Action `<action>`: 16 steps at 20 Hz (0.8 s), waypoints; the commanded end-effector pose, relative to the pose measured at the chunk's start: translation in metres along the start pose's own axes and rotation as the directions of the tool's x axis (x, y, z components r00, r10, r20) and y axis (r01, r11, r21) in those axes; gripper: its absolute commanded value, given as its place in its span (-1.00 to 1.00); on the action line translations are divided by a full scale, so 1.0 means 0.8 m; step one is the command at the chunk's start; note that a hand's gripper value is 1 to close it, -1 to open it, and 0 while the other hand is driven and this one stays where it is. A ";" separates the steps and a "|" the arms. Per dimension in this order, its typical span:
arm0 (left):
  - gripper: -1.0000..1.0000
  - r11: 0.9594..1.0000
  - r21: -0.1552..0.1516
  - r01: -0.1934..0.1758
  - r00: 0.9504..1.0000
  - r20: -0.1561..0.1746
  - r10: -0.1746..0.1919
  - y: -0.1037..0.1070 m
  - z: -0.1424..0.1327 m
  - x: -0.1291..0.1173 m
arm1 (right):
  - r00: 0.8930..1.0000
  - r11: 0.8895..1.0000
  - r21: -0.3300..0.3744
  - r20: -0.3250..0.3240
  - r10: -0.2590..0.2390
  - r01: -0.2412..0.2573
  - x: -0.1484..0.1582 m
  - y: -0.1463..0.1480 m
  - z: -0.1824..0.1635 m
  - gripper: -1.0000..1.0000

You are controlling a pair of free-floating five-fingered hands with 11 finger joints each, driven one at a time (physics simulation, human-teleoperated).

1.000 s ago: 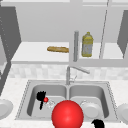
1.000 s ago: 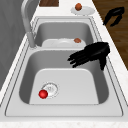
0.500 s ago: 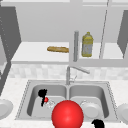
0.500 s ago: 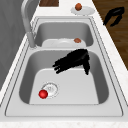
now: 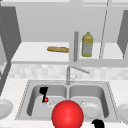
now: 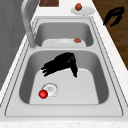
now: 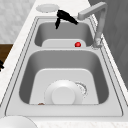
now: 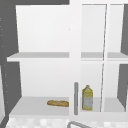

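My left hand (image 5: 43, 91) hovers above the left basin (image 6: 97, 75), open, with its fingers stretched toward the basin's back wall and the thumb pointing down. In the left side view the left hand (image 6: 61, 64) is above and behind a small red ball (image 6: 43, 94). That ball lies on the basin floor beside the drain (image 6: 51, 88); the small red ball (image 5: 46, 100) sits right under the hand, apart from it. In the right side view the left hand (image 7: 63, 17) is over the far basin, with the small red ball (image 7: 78, 44) below it. My right hand (image 5: 98, 123) floats open off the sink's front edge.
A white plate (image 7: 63, 95) lies in the right basin, with a small brown item (image 6: 77, 40) at its edge. The faucet (image 5: 75, 68) rises between the basins. Plates (image 5: 5, 108) rest on the counter at both sides. A big red sphere (image 5: 67, 115) covers the sink's front. Bread (image 8: 58, 103) and a bottle (image 8: 87, 98) sit on the shelf.
My left hand has moved back from above the sink's front rim to over the left basin, toward the small red ball. The right hand has stayed put.
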 end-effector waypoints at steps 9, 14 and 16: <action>-1.00 0.996 -0.005 -0.086 0.996 0.004 0.086 -0.035 0.000 0.005 | 1.000 1.000 0.000 0.000 0.000 0.000 0.000 0.000 0.000 0.00; -1.00 0.981 -0.013 -0.195 0.981 0.016 0.195 -0.035 -0.002 -0.027 | 1.000 1.000 0.000 0.000 0.000 0.000 0.000 0.000 0.000 0.00; -1.00 0.972 -0.007 -0.235 0.972 0.017 0.235 -0.035 -0.002 -0.037 | 1.000 1.000 0.000 0.000 0.000 0.000 0.000 0.000 0.000 0.00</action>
